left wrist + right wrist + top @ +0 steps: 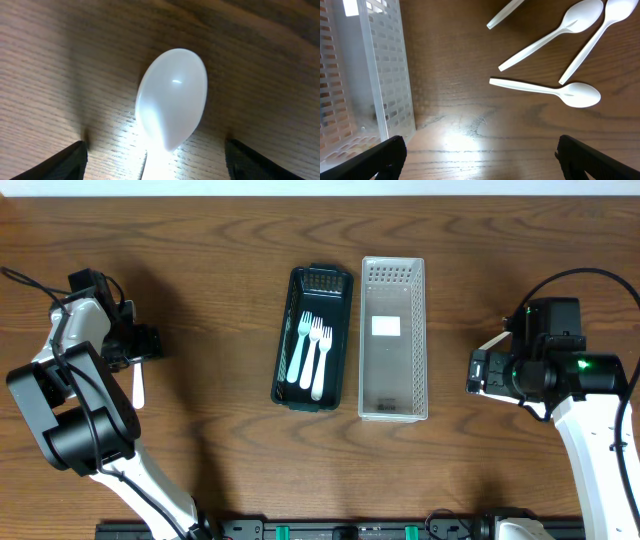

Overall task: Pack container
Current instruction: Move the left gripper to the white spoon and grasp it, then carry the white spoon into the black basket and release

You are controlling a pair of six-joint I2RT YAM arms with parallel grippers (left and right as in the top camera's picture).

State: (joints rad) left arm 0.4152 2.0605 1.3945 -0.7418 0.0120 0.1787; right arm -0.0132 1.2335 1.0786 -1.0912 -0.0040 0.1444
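Container (320,280): we found it dark green and oblong, at mid-table, its long side running away from the robot. It stood just left of the basket, nearly touching it.
Forks (312,355): three white ones lay side by side inside the container, tines toward its far end.
Basket (392,380): clear, with perforated walls, and parallel to the container. Its near wall also showed at the left of the right wrist view (365,75).
Left claw (140,345): it hung at the far left of the table (200,240). In its own view (162,162) the fingers stood apart, one on each side of a spoon, and neither touched it.
Spoon (172,97): white, it lay flat on the wood with its bowl ahead of the fingers. From overhead only its handle (138,388) showed.
Right claw (480,372): it sat right of the basket and apart from it. Its fingers were spread wide over bare wood, with nothing between them (480,160).
Spoons (545,91): three white ones and one more handle end lay loose on the table, clear of the basket and ahead of the right claw. From overhead the arm partly hid them.
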